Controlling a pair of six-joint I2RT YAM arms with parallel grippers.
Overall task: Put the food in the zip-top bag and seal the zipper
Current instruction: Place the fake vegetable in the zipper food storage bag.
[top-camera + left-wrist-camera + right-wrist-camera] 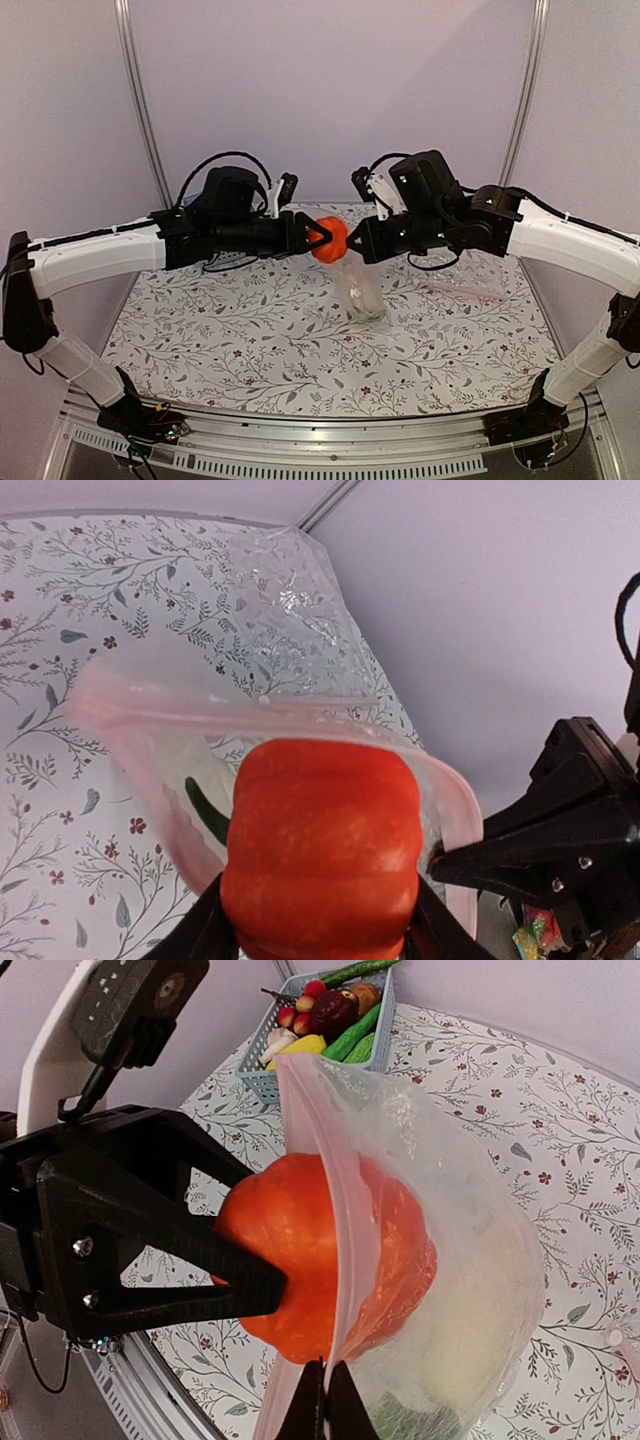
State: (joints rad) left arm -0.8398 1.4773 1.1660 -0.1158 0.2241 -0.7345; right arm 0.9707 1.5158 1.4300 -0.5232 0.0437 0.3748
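Note:
My left gripper (312, 237) is shut on the orange piece (329, 239), a ribbed toy pumpkin that fills the left wrist view (320, 845). My right gripper (326, 1400) is shut on the pinkish zipper strip (318, 1150) of the zip-top bag (480, 1250) and holds it hanging above the table. The orange piece (285, 1250) sits partway in the bag's mouth, its far half behind the plastic. A cream-white vegetable (475, 1335) with green leaves lies inside the bag. The dark maroon piece (330, 1010) lies in the blue basket (262, 1082).
The basket also holds small red fruits (305, 1005), a green cucumber (360, 972) and a yellow piece (300, 1048). A second clear bag (470, 290) lies flat on the floral tablecloth at the right, and it also shows in the left wrist view (290, 610).

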